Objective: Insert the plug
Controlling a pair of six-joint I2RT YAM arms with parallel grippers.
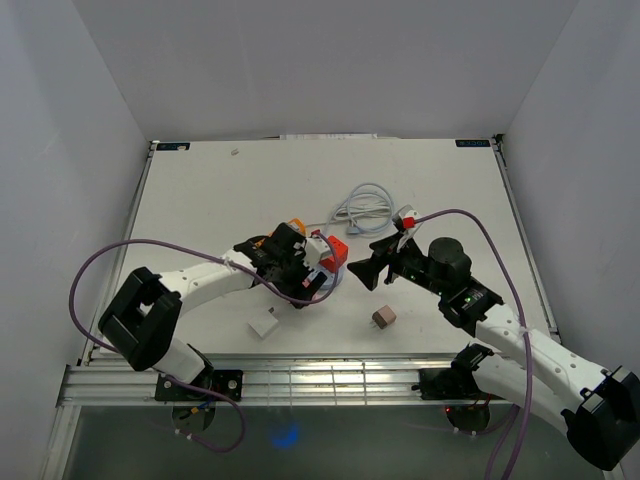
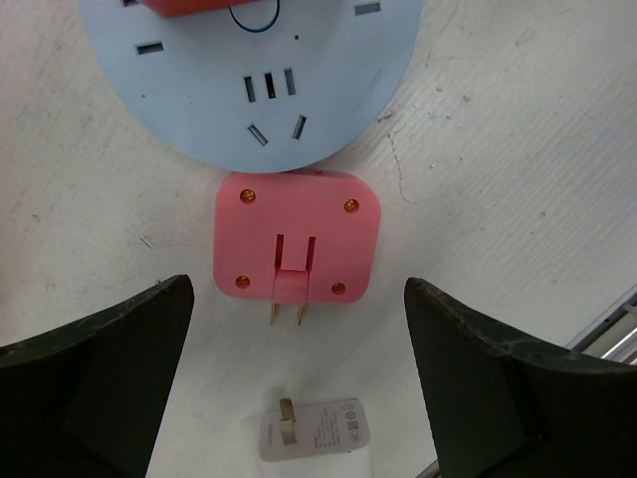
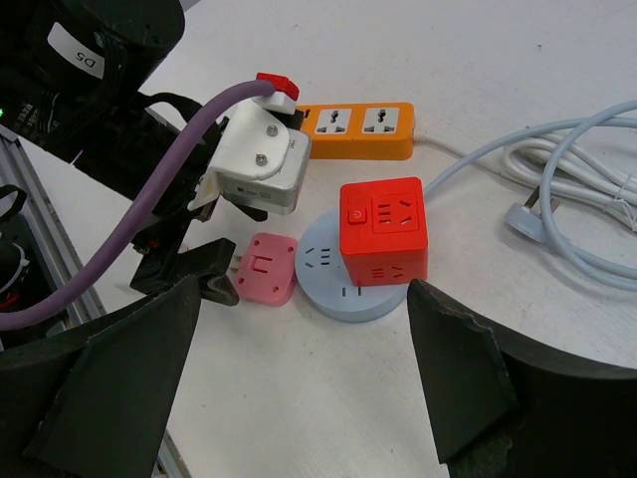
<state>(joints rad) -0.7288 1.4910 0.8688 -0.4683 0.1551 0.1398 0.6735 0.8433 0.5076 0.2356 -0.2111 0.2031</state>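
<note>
My left gripper [image 2: 299,299] is spread wide and holds nothing. In the left wrist view its two dark fingers sit at the lower left and lower right corners, with the pink plug [image 2: 297,249] on the table [image 1: 200,200] between and just above their tips, untouched by either. I can't read any writing on the plug, only four small brass screws at its corners.

It lies flat, back face up. Its two brass prongs stick out of the lower edge and point toward the bottom of that frame, so the prong axis runs top to bottom. Its upper edge meets, or all but meets, the rim of the round pale blue socket [image 2: 249,90] at the top of the frame. Below the prongs lies a white charger [image 2: 314,430], whose print is too fine for me to read.

In the top view the left arm reaches from its base at lower left to the middle of the frame, wrist tipped down. The right arm bends up and left from the lower right.

The right gripper [image 3: 304,294] is also wide and empty, aimed at the same cluster from a short way off. Its view shows a red cube socket [image 3: 383,231] standing on the blue socket. Behind it are an orange power strip [image 3: 358,129] and a coiled white cable [image 3: 567,179] at right. A label [image 3: 77,53] at upper left reads "D5". In the top view a small brown block [image 1: 383,318] lies apart, right of the white charger.
</note>
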